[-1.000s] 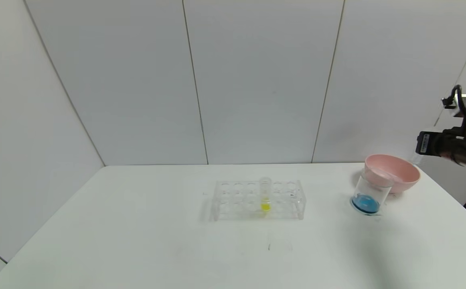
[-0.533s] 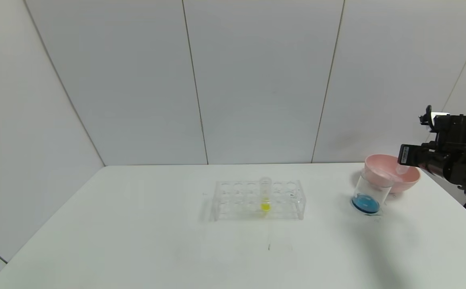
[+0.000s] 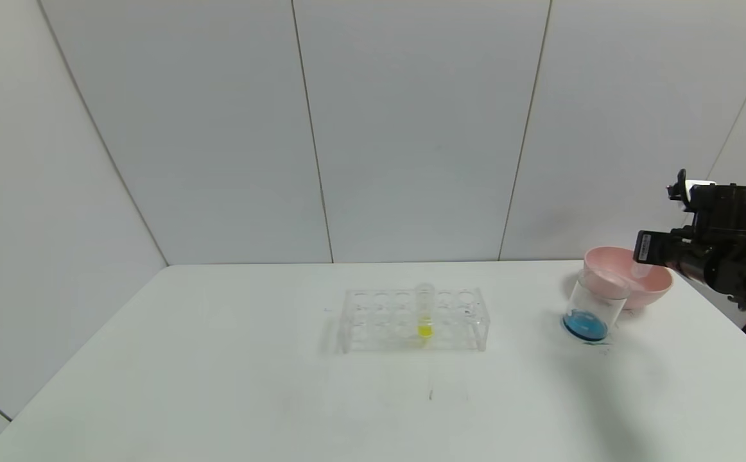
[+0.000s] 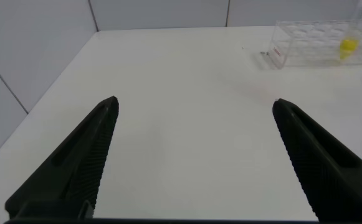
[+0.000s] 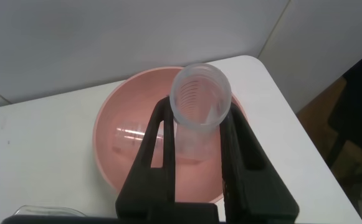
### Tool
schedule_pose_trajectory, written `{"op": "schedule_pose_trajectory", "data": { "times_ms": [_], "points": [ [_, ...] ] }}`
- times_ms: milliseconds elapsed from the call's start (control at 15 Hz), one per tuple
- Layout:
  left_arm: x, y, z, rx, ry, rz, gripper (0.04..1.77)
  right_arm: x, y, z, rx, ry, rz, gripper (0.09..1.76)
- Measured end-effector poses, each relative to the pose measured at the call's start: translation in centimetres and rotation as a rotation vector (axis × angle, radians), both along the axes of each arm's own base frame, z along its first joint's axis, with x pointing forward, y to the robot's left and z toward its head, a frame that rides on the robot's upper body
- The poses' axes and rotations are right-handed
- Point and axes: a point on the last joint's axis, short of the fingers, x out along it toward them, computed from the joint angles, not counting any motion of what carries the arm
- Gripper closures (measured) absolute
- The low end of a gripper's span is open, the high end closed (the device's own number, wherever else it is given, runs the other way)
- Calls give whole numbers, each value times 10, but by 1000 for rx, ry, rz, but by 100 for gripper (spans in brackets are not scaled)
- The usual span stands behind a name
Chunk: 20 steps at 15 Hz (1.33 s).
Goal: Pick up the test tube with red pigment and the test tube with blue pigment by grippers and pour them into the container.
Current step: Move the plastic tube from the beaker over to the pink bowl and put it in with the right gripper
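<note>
The right gripper (image 5: 196,134) is clamped on an empty clear test tube (image 5: 200,96), held above the pink bowl (image 3: 652,285). At the bowl's eight o'clock, a small gap away, stands the container (image 3: 594,305) holding blue liquid. The tube rack (image 3: 415,319) with the yellow tube (image 3: 424,310) sits well apart at nine o'clock. The left gripper (image 4: 193,162) hangs spread wide over the bare table (image 4: 187,93).

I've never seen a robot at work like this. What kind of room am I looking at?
Probably a mock chemistry bench in a robot test booth: a clear tube rack holding a yellow-liquid tube, a beaker with blue liquid, and plain white panel walls around a white table.
</note>
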Motion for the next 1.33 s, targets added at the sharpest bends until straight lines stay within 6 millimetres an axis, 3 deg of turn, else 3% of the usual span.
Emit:
{"op": "schedule_pose_trajectory", "data": {
  "times_ms": [333,800,1000,1200,1333],
  "points": [
    [0,0,0,0,0,0,5,0,-1,1,8,-9,-4,80],
    [0,0,0,0,0,0,5,-7,6,12,9,-75,21,41],
    [0,0,0,0,0,0,5,-21,40,20,9,-73,100,33],
    [0,0,0,0,0,0,5,-45,79,32,0,-91,170,27],
    [0,0,0,0,0,0,5,-64,94,43,-5,-115,207,24]
  ]
}}
